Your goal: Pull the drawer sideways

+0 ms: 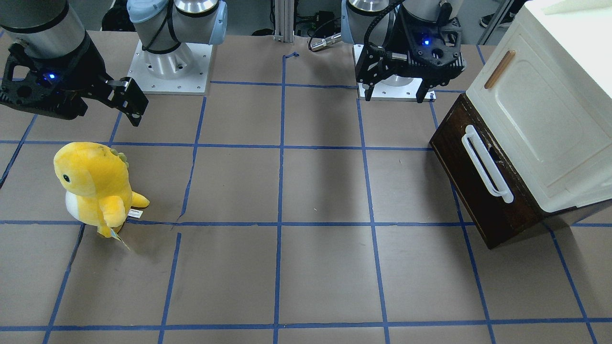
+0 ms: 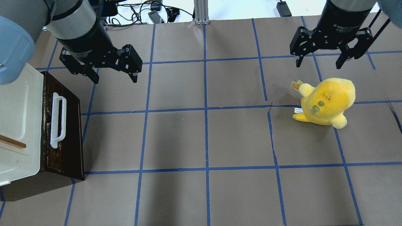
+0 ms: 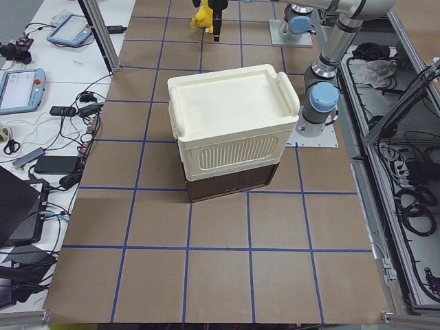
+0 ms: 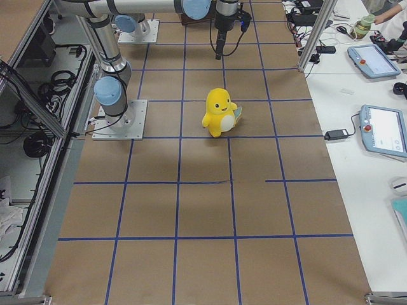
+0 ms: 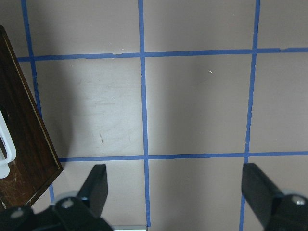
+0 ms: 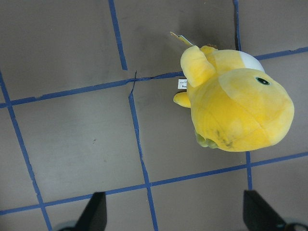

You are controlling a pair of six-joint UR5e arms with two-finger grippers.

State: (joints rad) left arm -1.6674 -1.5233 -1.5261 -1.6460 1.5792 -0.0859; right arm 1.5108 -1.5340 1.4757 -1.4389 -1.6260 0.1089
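The drawer (image 1: 478, 200) has a dark brown wood front and a long white bar handle (image 1: 485, 165). It sits under a cream cabinet at the table's left end, and none of its inside shows. It also shows in the overhead view (image 2: 69, 131) and at the left edge of the left wrist view (image 5: 24, 139). My left gripper (image 2: 114, 80) is open and empty. It hangs above the table beside the drawer's far corner, apart from it (image 1: 396, 98) (image 5: 175, 192). My right gripper (image 2: 318, 65) is open and empty above the table's other end (image 6: 175, 211).
A cream cabinet (image 1: 540, 119) with a panelled door and a small tan handle (image 1: 499, 69) stands over the drawer. A yellow plush dinosaur (image 2: 326, 102) stands under and just in front of my right gripper. Brown paper with blue tape lines covers the table (image 2: 204, 141).
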